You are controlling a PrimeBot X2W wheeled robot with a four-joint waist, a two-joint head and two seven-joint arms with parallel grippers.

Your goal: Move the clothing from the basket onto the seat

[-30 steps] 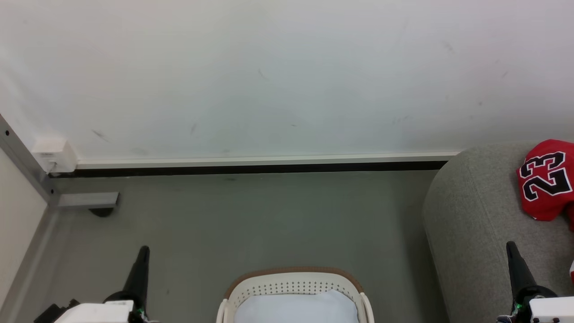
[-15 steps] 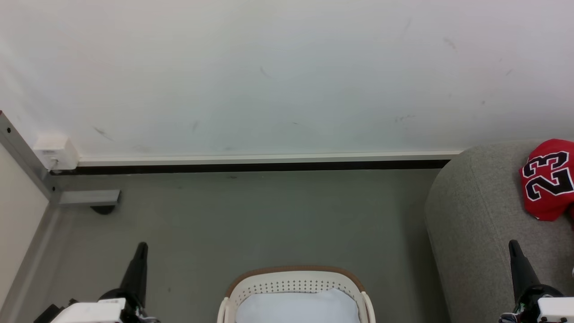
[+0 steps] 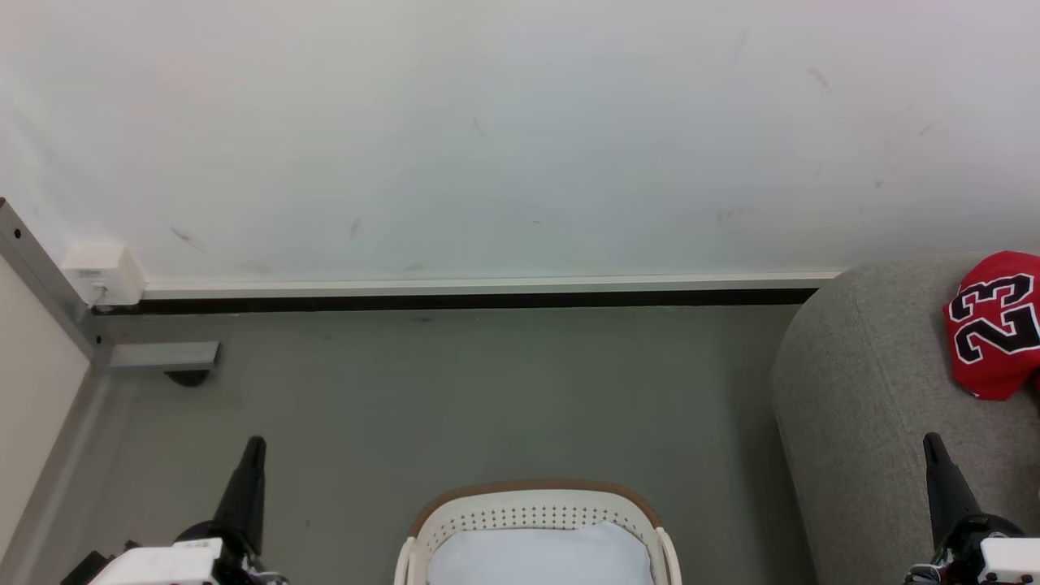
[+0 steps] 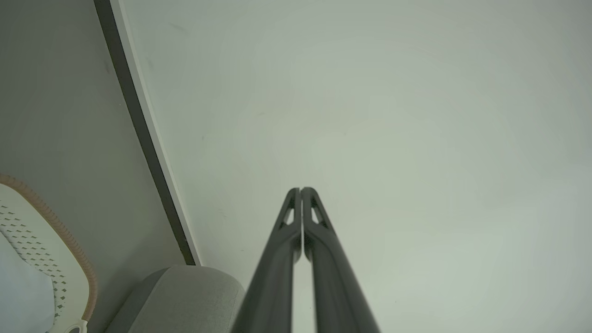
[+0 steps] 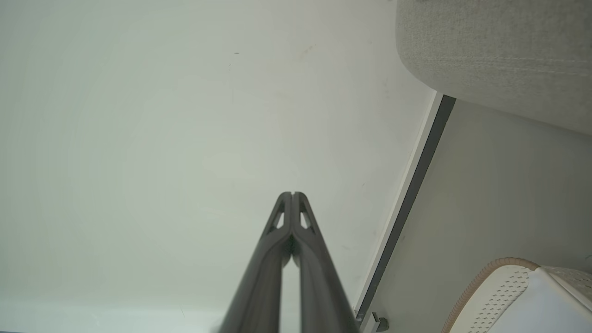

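Observation:
A red jersey [image 3: 995, 325] with a black "23" lies on the grey seat [image 3: 861, 406] at the right edge of the head view. The cream basket [image 3: 532, 516] with a brown rim stands on the floor at bottom centre, and a pale white-blue cloth [image 3: 536, 556] lies in it. My left gripper [image 3: 256, 443] is shut and empty at the lower left, over the floor left of the basket. Over the seat's front at the lower right, my right gripper [image 3: 932, 439] is shut and empty too. Both wrist views show the fingertips pressed together, left gripper [image 4: 301, 189] and right gripper [image 5: 293, 193], pointing at the wall.
A white wall [image 3: 520, 138] with a dark skirting strip [image 3: 455, 302] runs behind the grey floor [image 3: 455, 390]. A grey metal frame with a foot [image 3: 162, 357] and a small white box [image 3: 101, 272] stand at the left. In the wrist views the basket [image 4: 51, 236] [image 5: 504, 286] and the seat [image 4: 185, 296] [image 5: 499, 51] show at the edges.
The whole picture has shifted slightly right and up, so the camera moved. Both grippers stay shut, and the jersey, basket and cloth lie as before.

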